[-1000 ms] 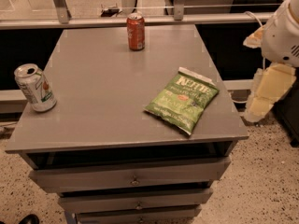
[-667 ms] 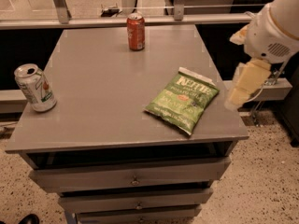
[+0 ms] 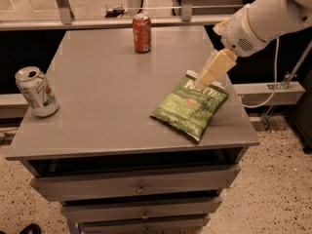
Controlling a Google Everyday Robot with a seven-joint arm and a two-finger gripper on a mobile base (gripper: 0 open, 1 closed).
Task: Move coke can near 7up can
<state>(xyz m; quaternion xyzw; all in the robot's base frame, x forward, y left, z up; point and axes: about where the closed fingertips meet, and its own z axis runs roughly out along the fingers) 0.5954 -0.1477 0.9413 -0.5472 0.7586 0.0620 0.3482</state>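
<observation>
The coke can [image 3: 142, 32], red-orange with a silver top, stands upright at the far middle of the grey table [image 3: 107, 101]. The 7up can [image 3: 36, 91], silver-white with green lettering, stands at the table's left edge, slightly tilted. My gripper [image 3: 210, 75] hangs from the white arm [image 3: 265, 18] at the right, above the top end of the chip bag. It is well to the right of the coke can and nearer to me.
A green chip bag [image 3: 191, 105] lies on the right half of the table. The table is a drawer cabinet with drawers [image 3: 139, 186] below. A rail and metal posts [image 3: 63, 6] run behind the table. A cable [image 3: 265, 99] hangs at the right.
My arm and gripper have moved left, from beside the table's right edge to over the top of the chip bag. The cans and the bag have not moved.
</observation>
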